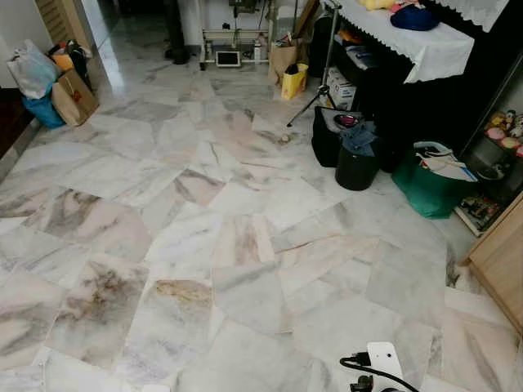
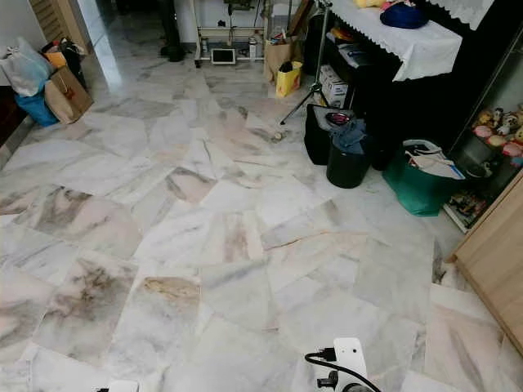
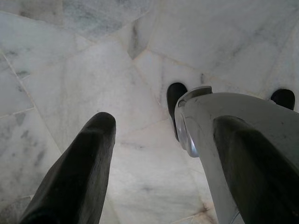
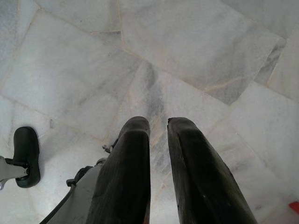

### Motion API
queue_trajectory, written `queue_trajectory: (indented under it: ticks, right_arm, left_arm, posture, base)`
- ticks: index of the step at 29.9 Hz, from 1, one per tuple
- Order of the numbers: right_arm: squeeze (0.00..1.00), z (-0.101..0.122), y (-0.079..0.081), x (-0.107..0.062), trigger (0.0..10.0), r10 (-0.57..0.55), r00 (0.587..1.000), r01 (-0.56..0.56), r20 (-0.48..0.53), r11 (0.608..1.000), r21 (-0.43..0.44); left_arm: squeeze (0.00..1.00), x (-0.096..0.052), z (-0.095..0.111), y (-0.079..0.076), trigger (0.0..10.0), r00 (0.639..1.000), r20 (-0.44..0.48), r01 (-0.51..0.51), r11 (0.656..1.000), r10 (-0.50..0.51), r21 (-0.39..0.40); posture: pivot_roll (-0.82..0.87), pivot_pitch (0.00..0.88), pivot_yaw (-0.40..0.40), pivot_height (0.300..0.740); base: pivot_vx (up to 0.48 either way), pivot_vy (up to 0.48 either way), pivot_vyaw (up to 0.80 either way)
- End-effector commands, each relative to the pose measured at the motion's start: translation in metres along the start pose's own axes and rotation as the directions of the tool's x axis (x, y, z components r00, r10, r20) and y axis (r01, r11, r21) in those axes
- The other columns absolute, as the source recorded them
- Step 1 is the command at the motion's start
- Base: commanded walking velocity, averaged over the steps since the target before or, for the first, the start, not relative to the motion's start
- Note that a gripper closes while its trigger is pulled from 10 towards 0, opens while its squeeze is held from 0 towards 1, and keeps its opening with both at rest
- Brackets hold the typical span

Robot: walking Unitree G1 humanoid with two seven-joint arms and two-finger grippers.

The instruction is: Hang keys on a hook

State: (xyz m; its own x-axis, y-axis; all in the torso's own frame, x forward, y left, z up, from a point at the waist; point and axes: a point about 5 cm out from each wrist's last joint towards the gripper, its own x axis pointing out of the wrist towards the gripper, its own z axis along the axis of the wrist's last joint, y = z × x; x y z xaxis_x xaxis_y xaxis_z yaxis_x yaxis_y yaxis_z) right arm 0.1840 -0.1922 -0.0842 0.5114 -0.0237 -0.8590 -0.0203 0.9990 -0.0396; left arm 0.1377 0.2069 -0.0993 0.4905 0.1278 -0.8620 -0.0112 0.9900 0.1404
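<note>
My left gripper [image 3: 163, 122] hangs at my side over the pale marble floor [image 1: 204, 245], its two black fingers [image 3: 84, 172] spread wide apart with nothing between them. Behind it are my silver leg [image 3: 201, 121] and a black foot [image 3: 175, 95]. My right gripper [image 4: 159, 123] also points down at the floor, its fingers [image 4: 126, 177] close together with only a thin gap and nothing held. A white part of my right arm with a black cable [image 1: 380, 359] shows at the bottom of the head views.
A brown paper bag [image 1: 73, 96] and other bags sit at the far left. A black bin [image 1: 356, 167], a green bag [image 1: 426, 188] and a dark cabinet under a white cloth [image 1: 425, 45] line the right. A wooden cabinet [image 1: 502, 257] stands near right. A tripod [image 1: 315, 94] stands ahead.
</note>
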Motion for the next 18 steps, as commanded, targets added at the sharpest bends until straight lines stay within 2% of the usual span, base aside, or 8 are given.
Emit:
queue_trajectory:
  ticks: [1, 18]
  right_arm:
    - [0.00, -0.0275, 0.0109, -0.0035, 10.0, 0.022, 1.000, -0.025, 0.014, 0.964, 0.266]
    - [0.00, -0.0243, 0.0151, -0.0029, 10.0, 0.051, 0.998, -0.058, 0.032, 0.962, 0.268]
  left_arm:
    - [0.00, -0.0034, 0.0472, 0.0598, 10.0, 0.979, 0.191, 0.083, 0.994, -0.067, -0.076]
    - [0.00, -0.0048, 0.0421, 0.0617, 10.0, 0.976, 0.203, 0.096, 0.990, -0.073, -0.106]
  posture:
    - [0.02, 0.000, 0.027, 0.740]
    - [0.03, 0.000, 0.040, 0.740]
  base:
    - [0.000, 0.000, 0.00]
    - [0.000, 0.000, 0.00]
